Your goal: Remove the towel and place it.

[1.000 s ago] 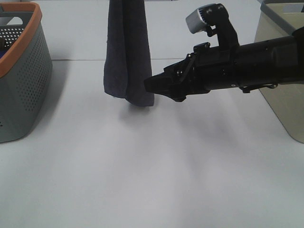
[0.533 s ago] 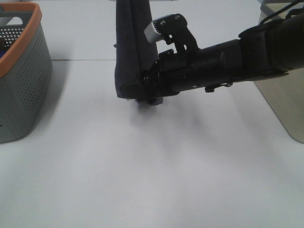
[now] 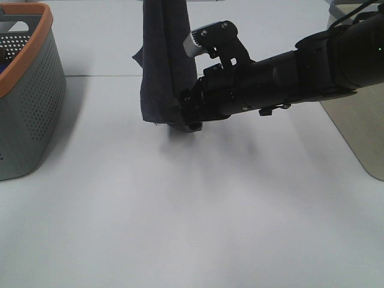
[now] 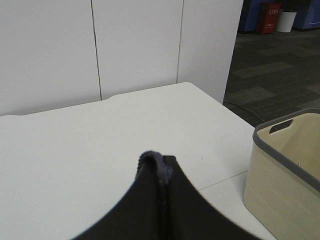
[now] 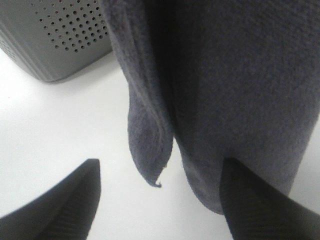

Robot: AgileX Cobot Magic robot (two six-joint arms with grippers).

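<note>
**Towel hanging, gripped from above, second arm at its lower end**

The towel [image 3: 161, 60] hangs in a long fold above the white surface [image 3: 180, 228], well apart from the grey basket [image 3: 27, 96] with the orange rim. The left gripper [image 4: 159, 165] has its jaws clamped on the top hem. The right gripper [image 3: 187, 114] reaches in from the side away from the grey basket. Its jaws stand apart, one on each side of the towel's lower end. Farther from the grey basket than the towel stands a beige basket [image 3: 357, 132].
</note>
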